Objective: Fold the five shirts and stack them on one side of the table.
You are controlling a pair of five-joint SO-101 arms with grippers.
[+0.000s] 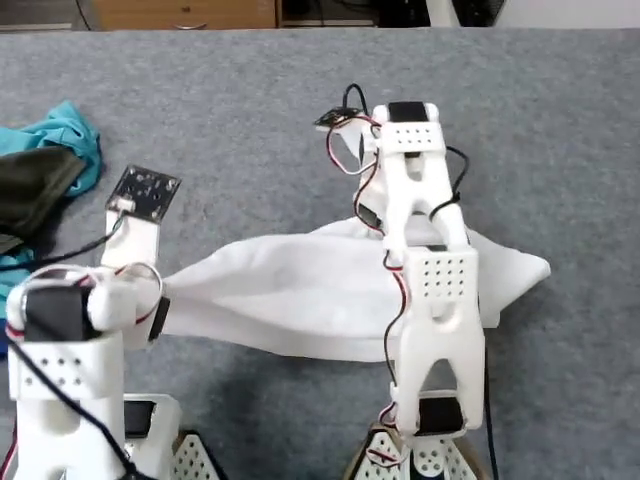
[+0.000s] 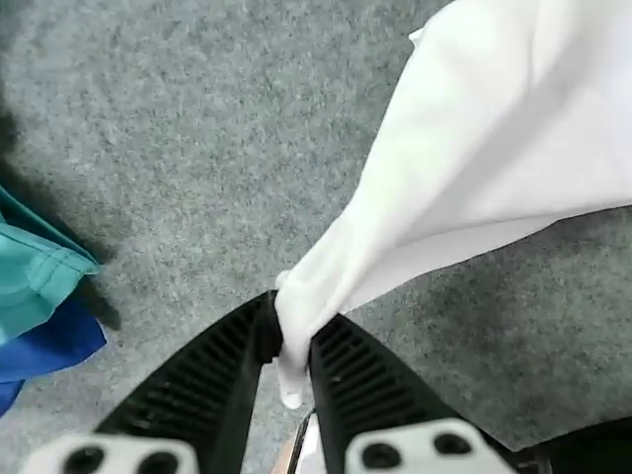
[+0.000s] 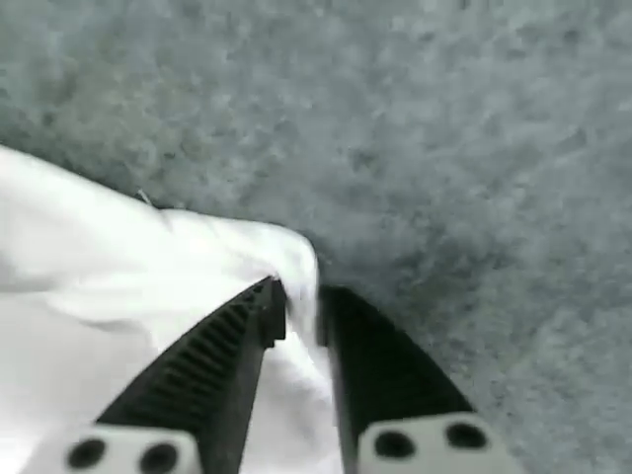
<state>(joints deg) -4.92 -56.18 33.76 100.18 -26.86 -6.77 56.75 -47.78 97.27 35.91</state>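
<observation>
Grey table [image 1: 250, 130] | white shirt [image 1: 300, 290] drawn out sideways | left gripper [image 2: 296, 321] clamped on its end | right gripper [image 3: 301, 296] pinching its edge

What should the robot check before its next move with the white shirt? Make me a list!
1. The left fingers shut on the shirt: ok.
2. The right fingers shut on its back edge: ok.
3. The shirt spread flat: not ok, it is gathered narrow at the left fingers.
4. The other shirts apart from it: ok.
5. Sleeves tucked in: cannot tell.
</observation>
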